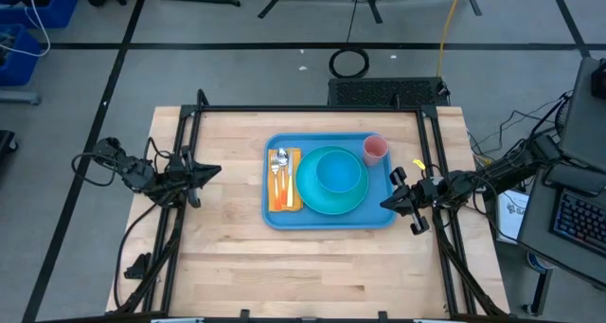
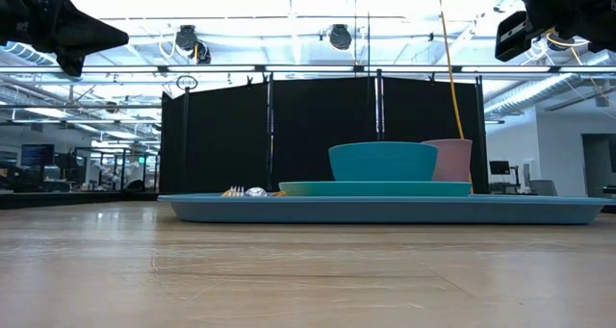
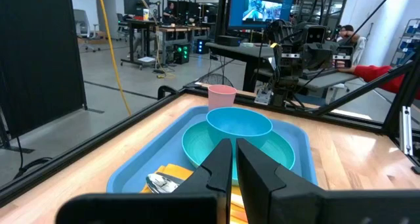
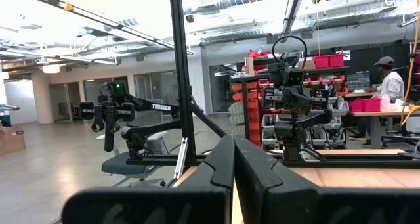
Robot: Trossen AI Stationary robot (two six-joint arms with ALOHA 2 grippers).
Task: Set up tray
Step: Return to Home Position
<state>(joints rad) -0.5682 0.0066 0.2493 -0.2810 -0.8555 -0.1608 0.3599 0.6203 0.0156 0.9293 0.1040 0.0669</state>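
Flanking the tray (image 1: 322, 221), left arm (image 1: 151, 176) and right arm (image 1: 454, 186) hover raised, jaws closed, empty.

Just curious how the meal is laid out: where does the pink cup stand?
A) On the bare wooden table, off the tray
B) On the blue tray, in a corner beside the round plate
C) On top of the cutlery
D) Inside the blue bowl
B: the high view shows the pink cup standing on the tray, in a corner next to the teal plate and outside the bowl.
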